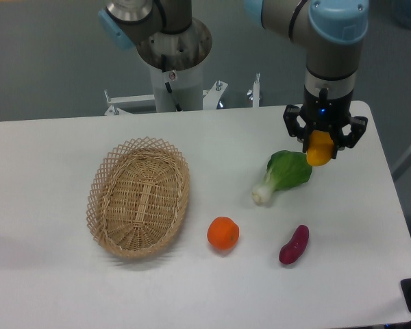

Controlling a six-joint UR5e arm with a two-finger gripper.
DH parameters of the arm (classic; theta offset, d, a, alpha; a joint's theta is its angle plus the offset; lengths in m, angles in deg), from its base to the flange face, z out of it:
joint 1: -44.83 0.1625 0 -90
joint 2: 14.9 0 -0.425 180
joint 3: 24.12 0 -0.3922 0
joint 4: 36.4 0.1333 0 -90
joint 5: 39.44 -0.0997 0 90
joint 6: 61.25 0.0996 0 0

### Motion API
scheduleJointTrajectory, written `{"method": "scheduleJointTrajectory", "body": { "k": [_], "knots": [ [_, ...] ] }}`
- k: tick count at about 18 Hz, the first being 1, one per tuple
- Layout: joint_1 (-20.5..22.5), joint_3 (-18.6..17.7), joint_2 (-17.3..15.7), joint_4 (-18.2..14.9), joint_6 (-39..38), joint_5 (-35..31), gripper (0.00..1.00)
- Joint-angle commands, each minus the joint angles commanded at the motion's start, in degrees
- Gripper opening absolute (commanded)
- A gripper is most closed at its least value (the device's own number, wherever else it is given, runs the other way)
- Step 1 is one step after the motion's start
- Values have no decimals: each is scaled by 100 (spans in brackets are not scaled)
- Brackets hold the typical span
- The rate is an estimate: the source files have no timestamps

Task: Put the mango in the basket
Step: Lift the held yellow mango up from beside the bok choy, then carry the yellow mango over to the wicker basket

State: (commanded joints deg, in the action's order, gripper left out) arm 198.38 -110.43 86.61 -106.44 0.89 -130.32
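The mango (319,149) is yellow-orange and hangs end-down between the fingers of my gripper (322,145), lifted above the table at the right. The gripper is shut on it; its upper part is hidden by the fingers. The woven wicker basket (99,199) lies on the table at the left, far from the gripper, and holds nothing.
A green leafy vegetable with a white stem (285,175) lies just below-left of the gripper. A round orange (222,233) sits right of the basket. A purple sweet potato (294,245) lies at the front right. The table's right edge is close to the gripper.
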Motion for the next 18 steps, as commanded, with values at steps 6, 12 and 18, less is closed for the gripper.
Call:
{"method": "scheduleJointTrajectory", "body": {
  "k": [6,12,18],
  "knots": [
    [-18,-70,-52,0,-70,9,49],
    [-219,-281,-255,0,-359,9,49],
    [-895,-396,-264,44,-1466,-44,49]
  ]
}}
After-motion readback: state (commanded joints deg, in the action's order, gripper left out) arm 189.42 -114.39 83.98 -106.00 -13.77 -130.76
